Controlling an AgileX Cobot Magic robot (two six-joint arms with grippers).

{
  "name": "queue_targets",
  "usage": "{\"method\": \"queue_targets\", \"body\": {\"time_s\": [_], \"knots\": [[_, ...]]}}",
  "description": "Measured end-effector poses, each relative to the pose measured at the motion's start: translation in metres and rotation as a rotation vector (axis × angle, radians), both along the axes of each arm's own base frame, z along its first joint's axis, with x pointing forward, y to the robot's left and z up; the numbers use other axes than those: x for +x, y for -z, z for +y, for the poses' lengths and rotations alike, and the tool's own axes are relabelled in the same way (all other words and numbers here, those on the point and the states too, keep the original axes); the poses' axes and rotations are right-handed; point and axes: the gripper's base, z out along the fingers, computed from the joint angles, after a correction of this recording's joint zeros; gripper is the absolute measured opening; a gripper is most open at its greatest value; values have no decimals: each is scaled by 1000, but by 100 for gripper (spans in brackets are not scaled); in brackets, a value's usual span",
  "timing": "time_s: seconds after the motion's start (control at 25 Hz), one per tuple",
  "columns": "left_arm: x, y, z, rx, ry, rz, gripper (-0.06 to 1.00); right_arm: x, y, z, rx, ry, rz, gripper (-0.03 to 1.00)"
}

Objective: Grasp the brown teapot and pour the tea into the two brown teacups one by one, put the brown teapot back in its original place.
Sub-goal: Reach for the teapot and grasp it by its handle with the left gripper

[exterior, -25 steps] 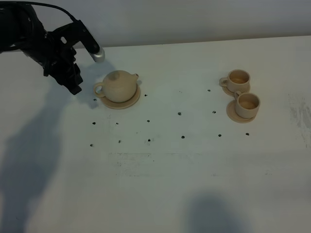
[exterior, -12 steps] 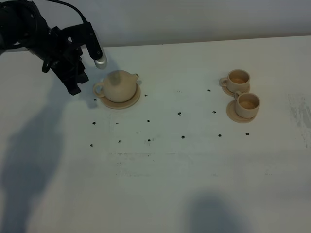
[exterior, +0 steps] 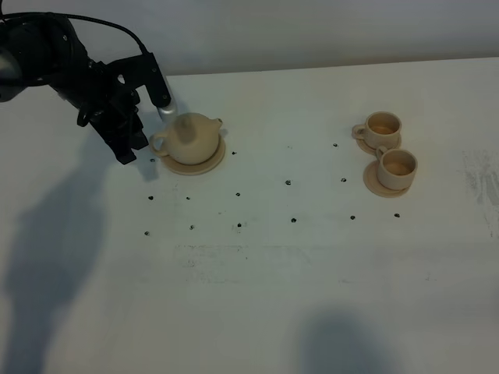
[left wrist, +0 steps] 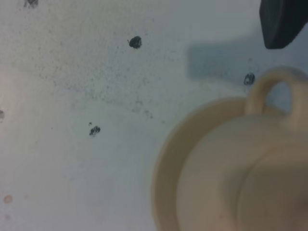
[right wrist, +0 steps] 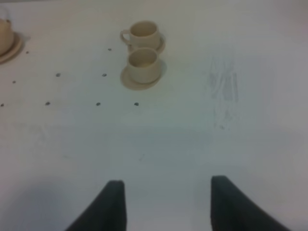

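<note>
Two small pale tan cylindrical teacups, rear cup and front cup, each on its own saucer, on the right of the white surface.
One squat tan matte teapot, upright on flat round tan saucer, left.
Left gripper: beside the teapot's handle, spread indiscernible.
Right gripper: jaws apart, empty.

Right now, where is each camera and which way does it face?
Exterior high: mounted high, looks down on the table; left gripper shows beside the teapot.
Left wrist: close above the teapot's handle, looking down; one dark fingertip shows.
Right wrist: low, facing the two cups across the table; right gripper shows, open.
Shared: exterior and left wrist both see the teapot; exterior and right wrist, the cups.
</note>
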Motion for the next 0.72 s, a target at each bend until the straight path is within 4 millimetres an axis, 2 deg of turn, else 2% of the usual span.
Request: {"method": "queue_targets", "body": {"time_s": [0.4,0.72], "knots": [[10,22,0,2,-13,-26,31,0,0,0,0,0,0,40],[17,25,-6,-42,-2,-25,31,0,0,0,0,0,0,40]]}}
